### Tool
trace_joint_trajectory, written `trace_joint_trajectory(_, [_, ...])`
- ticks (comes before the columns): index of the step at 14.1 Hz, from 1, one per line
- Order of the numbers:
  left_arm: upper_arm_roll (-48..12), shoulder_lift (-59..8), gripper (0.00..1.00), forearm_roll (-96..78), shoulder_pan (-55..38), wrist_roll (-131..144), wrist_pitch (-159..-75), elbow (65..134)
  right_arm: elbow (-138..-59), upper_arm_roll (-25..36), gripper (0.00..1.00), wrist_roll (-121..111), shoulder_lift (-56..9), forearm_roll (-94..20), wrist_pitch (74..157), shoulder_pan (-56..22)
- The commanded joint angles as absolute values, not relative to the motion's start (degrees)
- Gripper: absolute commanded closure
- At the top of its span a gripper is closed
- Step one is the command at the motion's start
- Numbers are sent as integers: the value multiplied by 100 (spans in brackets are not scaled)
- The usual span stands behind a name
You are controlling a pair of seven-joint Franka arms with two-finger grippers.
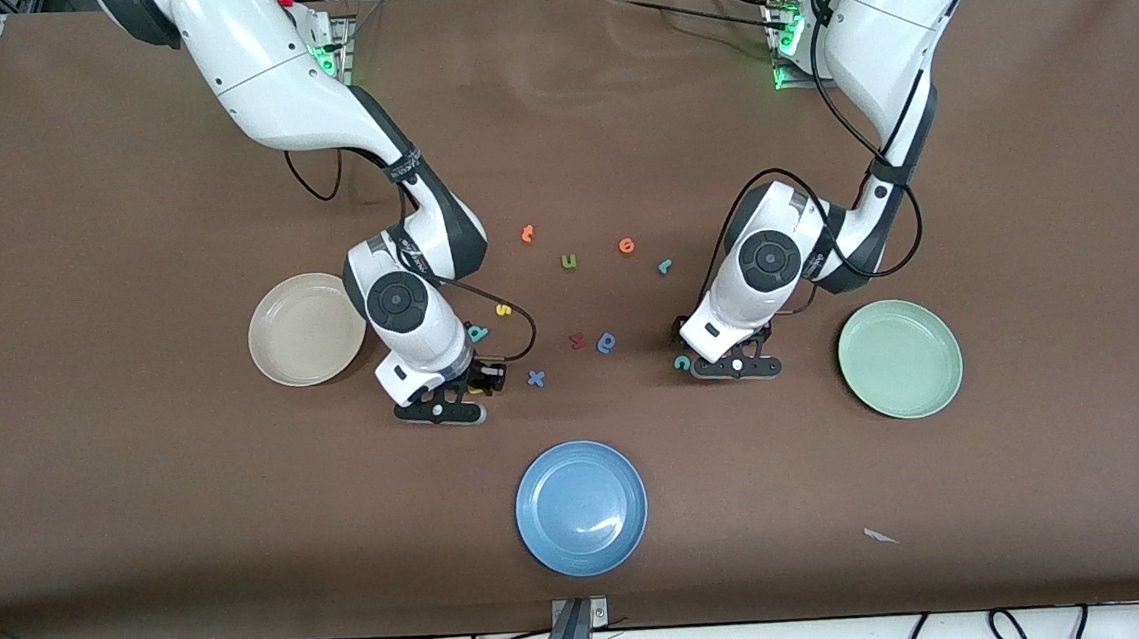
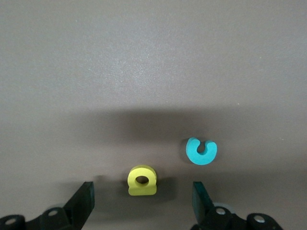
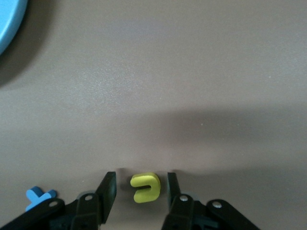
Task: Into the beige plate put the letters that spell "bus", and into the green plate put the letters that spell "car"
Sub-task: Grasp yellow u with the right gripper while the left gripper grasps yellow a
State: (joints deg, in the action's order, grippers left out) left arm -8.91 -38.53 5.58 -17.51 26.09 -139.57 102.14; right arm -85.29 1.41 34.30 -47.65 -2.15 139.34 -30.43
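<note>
My left gripper [image 2: 143, 202] stands open low over the table beside the green plate [image 1: 900, 358]. The yellow "a" [image 2: 142, 180] lies between its fingers, touched by neither. The teal "c" [image 2: 201, 151] lies just outside them. My right gripper [image 3: 140, 190] is low beside the beige plate [image 1: 307, 329], with its jaws drawn in close round the yellow "s" [image 3: 145, 187] and a thin gap on each side. The yellow "u" [image 1: 504, 309] and teal "b" [image 1: 477, 333] lie by the right arm's wrist. The teal "r" [image 1: 664, 266] lies farther from the front camera. Both plates hold nothing.
A blue plate [image 1: 581, 507] sits near the table's front edge. Loose letters lie between the arms: a blue "x" [image 1: 536, 378], a darker blue round letter [image 1: 607, 342], a maroon one [image 1: 577, 340], an olive "u" [image 1: 568, 260] and two orange ones [image 1: 527, 233].
</note>
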Motion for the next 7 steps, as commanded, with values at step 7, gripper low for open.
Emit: trace_joint_trajectory(7, [-888,-3902,44,756,-1740,2672,-14036,10266,-8376,202,66,3392,-4975,-105,13957,-3129])
